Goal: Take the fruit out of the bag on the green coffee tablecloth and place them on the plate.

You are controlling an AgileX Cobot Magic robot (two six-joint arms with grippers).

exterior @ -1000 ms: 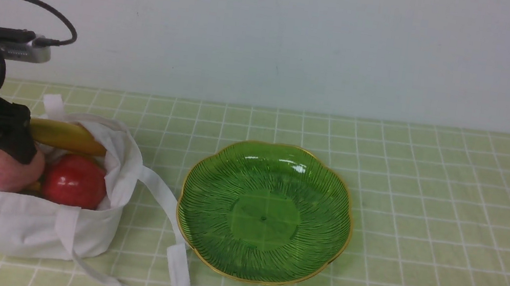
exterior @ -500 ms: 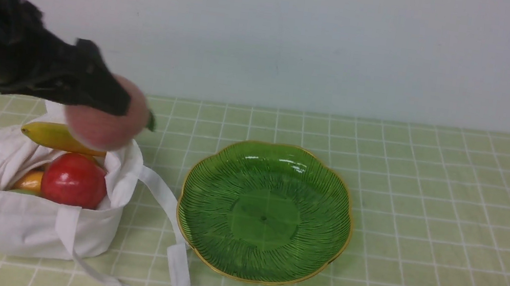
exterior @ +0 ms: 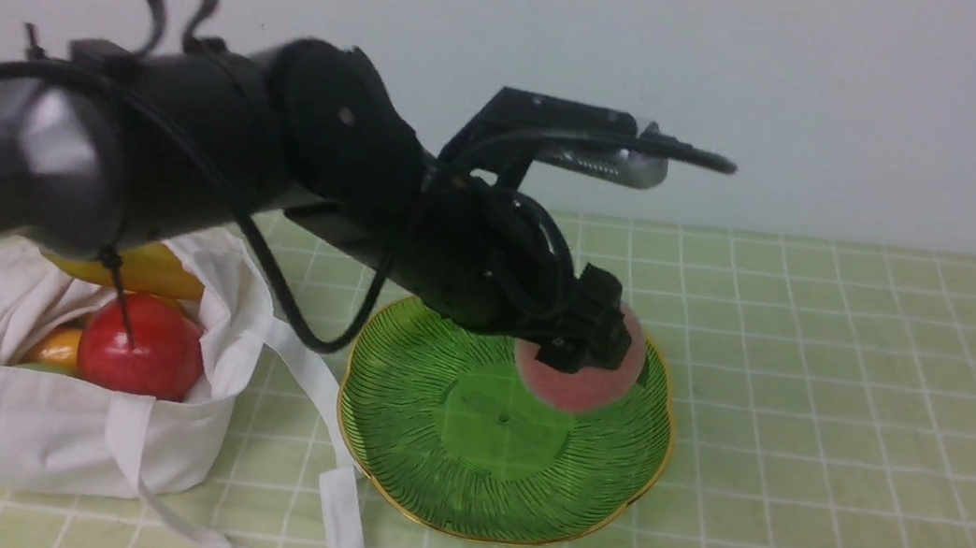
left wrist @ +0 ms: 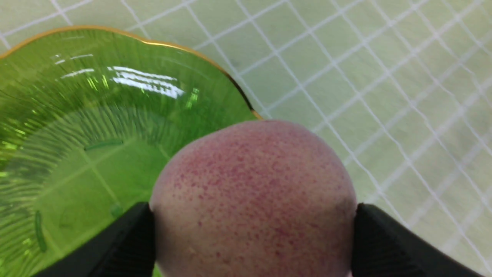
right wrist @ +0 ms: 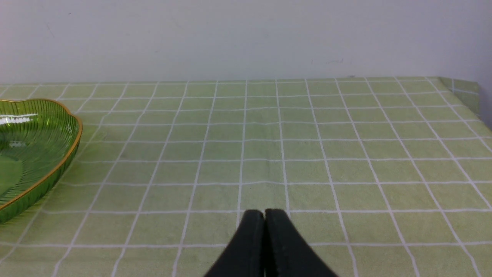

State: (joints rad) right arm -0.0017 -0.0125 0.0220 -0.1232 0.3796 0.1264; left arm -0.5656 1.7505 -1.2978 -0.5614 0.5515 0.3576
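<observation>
Our left end effector [left wrist: 255, 242] holds the soft, bruisable peach [left wrist: 253, 181] mid-body over the plate [exterior: 423, 482]; right end effector [right wrist: 264, 217] closed.

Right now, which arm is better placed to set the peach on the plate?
Left. The left gripper is holding the peach, over the right part of the plate. The right gripper is shut and empty, over the tablecloth beside the plate.
</observation>
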